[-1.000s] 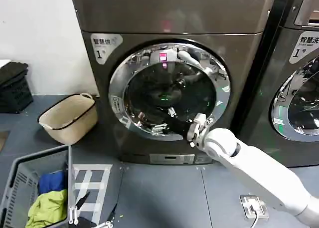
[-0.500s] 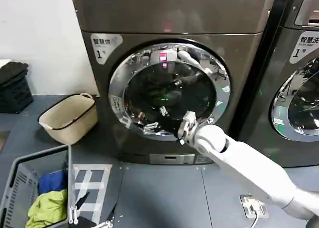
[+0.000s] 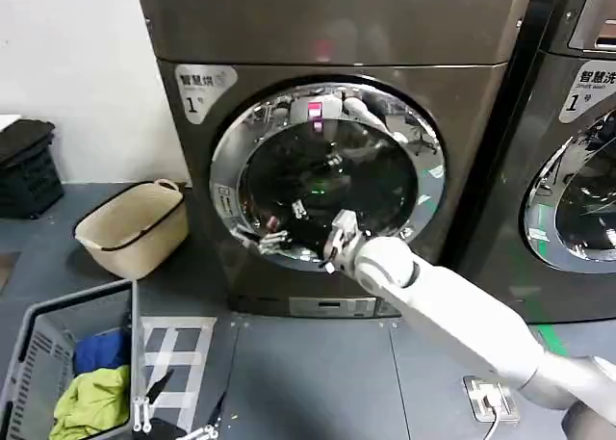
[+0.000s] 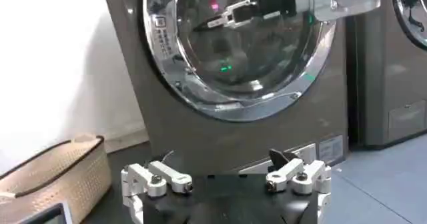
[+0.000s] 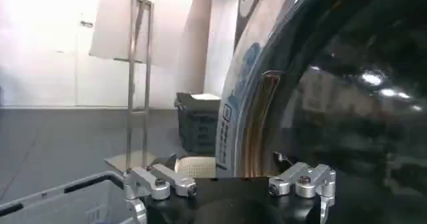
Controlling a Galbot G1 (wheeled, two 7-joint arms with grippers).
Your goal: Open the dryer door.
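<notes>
The dryer (image 3: 332, 151) stands big and dark, with a silver "1" sticker (image 3: 203, 87) at its upper corner. The dryer door (image 3: 327, 175) sits round and shiny in the dryer's front — it looks shut. The right tool (image 3: 337, 240) is up against the low part of the door's dark glass, just inside the chrome rim; its fingers are wide apart. The left tool (image 4: 227, 179) waits low before the dryer — fingers wide apart, holding nothing.

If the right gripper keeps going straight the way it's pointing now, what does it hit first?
Most likely the chrome rim on the left side of the dryer door. The right gripper points leftward across the dark glass, though depth is hard to judge.
</notes>
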